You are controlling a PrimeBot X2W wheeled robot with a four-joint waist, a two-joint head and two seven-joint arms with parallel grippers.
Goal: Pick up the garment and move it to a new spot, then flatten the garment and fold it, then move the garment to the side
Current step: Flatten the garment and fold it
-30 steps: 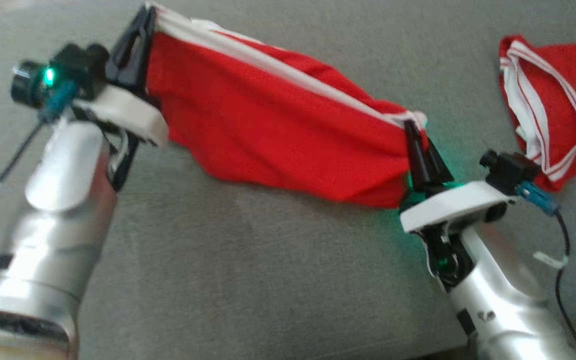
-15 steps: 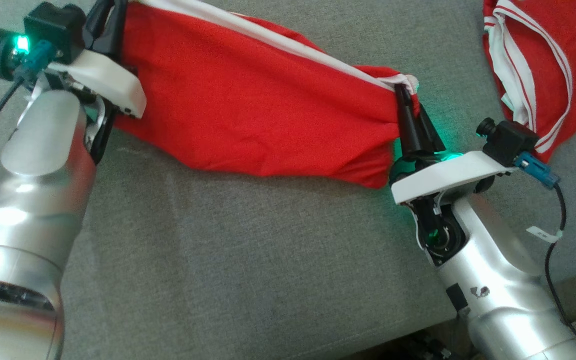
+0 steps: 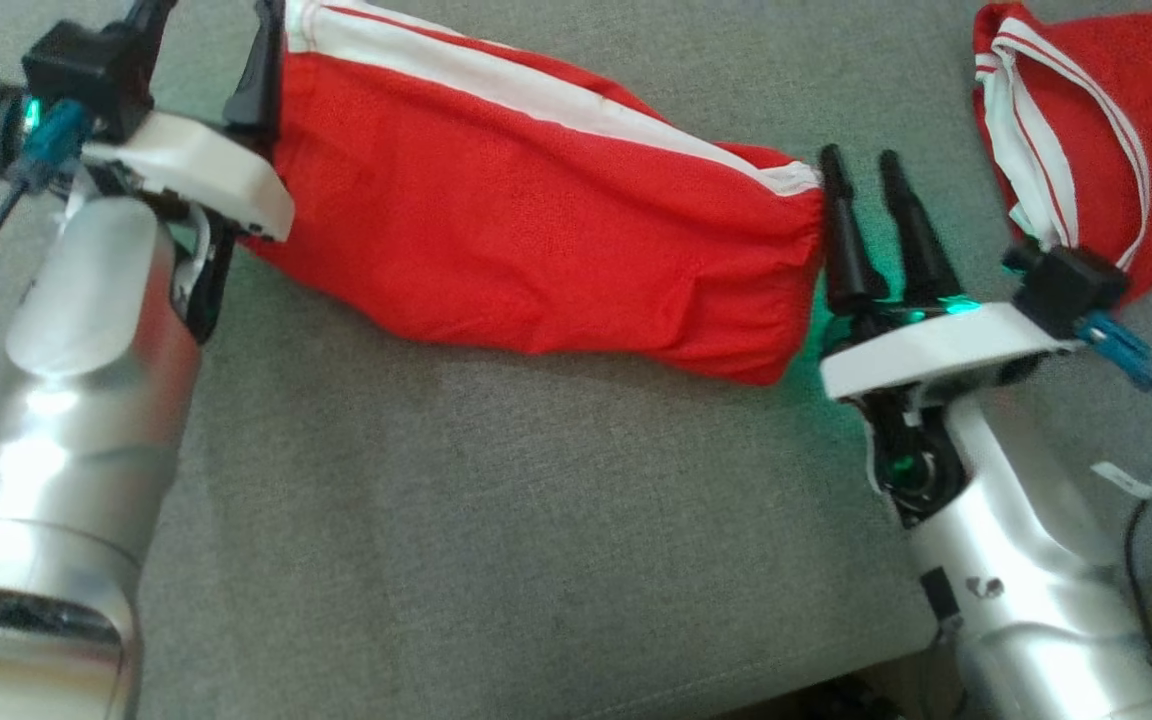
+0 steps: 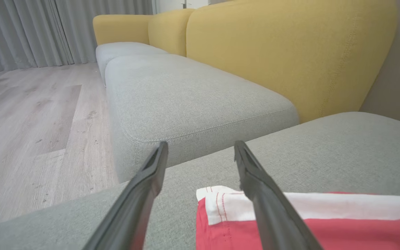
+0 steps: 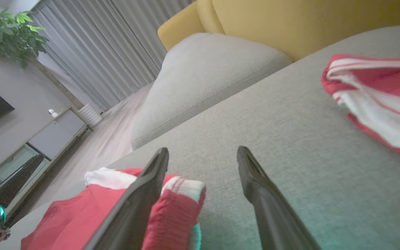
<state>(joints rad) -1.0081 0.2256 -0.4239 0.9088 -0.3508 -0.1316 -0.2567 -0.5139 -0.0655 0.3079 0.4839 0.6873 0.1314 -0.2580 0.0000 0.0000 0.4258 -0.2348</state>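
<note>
Half a second ago I had both grippers pinched on the white-banded edge of the garment (image 3: 536,230), and it hung stretched between them. Now both have let go and it lies on the grey seat cushion (image 3: 496,520).

The garment is red with a white band along its far edge. It runs long across the cushion, from the upper left down to the right. Its right end is gathered into small folds, and the near edge is wavy. A second red-and-white garment (image 3: 1086,130) lies well apart at the upper right.

My left arm (image 3: 86,380) rises from the lower left corner to the garment's left end. The left gripper (image 3: 206,40) points up past the top of the head view with its fingers spread. In the left wrist view one finger (image 4: 269,201) crosses the corner of the white band, and I cannot tell whether it touches.

My right arm (image 3: 1016,570) comes up from the lower right. The right gripper (image 3: 858,160) stands released just beside the gathered end, its near finger (image 3: 841,250) against the cloth's edge.
</note>
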